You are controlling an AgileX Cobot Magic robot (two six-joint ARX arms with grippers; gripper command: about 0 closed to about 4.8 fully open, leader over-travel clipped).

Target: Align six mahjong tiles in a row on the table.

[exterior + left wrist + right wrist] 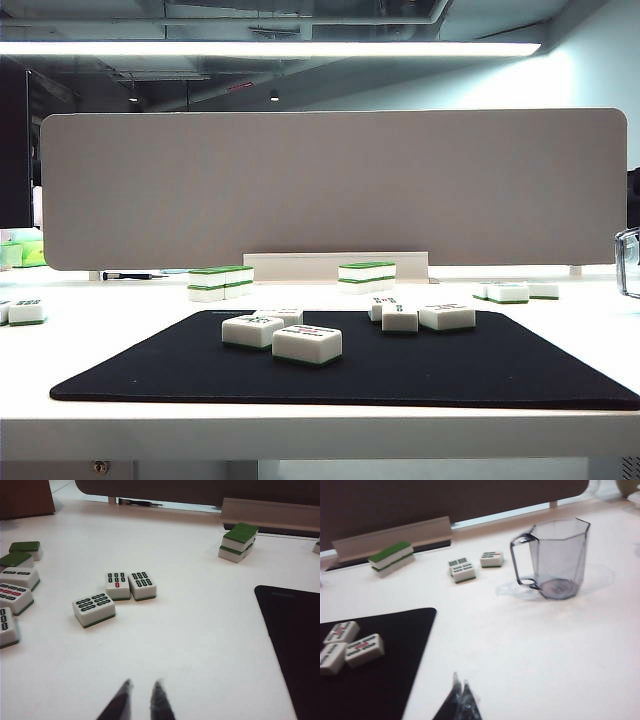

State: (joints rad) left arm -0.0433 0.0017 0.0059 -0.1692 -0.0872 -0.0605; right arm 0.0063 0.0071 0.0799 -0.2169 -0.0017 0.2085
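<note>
Left gripper (141,700) fingers stood slightly apart, empty, over bare table (190,645). Right gripper (461,692) fingers were together, empty. Six mahjong tiles (306,343) lay scattered on the black mat (180,365). The clear jug (555,560) at far right held nothing.

Ahead of the right hand (460,690), the cup (555,560) is blurred. A tile (7,626) beside the left hand (141,692) is cut off; both hands show only fingertips.

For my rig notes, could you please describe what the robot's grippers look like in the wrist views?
Only fingertips show. The left gripper has two slim, dark, pointed fingers tapering to narrow tips. The right gripper has similar dark, tapered tips, blurred. No cables, markings or arm links are visible.
</note>
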